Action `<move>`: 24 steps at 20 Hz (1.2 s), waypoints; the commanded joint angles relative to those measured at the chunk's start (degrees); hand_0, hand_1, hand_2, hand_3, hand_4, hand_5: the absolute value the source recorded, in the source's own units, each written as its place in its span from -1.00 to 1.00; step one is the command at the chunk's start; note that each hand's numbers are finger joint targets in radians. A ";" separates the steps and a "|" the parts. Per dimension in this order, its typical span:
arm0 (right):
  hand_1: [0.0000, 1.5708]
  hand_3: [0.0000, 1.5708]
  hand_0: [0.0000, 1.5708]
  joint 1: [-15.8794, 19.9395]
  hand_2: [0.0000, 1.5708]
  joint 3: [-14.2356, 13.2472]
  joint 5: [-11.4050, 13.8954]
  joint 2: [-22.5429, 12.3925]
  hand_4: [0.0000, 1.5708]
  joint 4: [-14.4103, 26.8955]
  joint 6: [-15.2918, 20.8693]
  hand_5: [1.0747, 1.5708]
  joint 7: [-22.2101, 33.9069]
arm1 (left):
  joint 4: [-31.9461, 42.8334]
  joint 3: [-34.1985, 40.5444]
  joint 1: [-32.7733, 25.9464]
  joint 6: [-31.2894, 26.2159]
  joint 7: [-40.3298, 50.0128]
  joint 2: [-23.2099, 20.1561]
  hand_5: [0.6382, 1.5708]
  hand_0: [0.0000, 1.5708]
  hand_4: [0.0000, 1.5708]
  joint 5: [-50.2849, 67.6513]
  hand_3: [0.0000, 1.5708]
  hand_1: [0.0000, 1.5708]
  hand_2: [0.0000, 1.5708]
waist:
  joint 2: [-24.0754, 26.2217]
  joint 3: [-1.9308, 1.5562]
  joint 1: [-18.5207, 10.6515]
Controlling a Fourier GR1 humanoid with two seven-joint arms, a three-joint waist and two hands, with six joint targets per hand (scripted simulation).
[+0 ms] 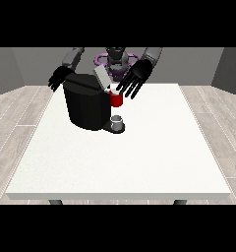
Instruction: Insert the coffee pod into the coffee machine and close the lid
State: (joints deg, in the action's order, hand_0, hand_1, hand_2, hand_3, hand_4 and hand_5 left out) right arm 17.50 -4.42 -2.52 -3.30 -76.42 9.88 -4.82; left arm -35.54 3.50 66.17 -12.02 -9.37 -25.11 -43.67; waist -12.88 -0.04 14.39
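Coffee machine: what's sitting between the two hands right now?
In the front view, the coffee machine with its raised lid stands between the hands.

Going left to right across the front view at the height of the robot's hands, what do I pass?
The robot hand at the view's left → black coffee machine → its raised grey lid → the robot hand at the view's right, fingers spread. The red part under that hand is just right of the lid.

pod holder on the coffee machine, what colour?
Red, on the black coffee machine; the pod holder shows best in the front view, the only one.
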 commanded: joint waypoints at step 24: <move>-1.00 -1.00 -1.00 -12.66 -1.00 -1.35 -0.72 -4.46 -0.50 -0.96 -3.46 1.00 2.14 | -4.57 16.66 -26.03 -2.04 -4.50 17.48 1.00 -1.00 -0.76 24.20 -1.00 -1.00 -1.00 | 25.82 0.08 -14.81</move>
State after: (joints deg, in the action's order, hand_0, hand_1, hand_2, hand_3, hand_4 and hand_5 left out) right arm 4.63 -6.24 -3.75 -5.53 -75.55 7.65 -5.40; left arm -39.14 18.50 44.34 -13.53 -13.18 -8.80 -22.27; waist 9.50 0.03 2.01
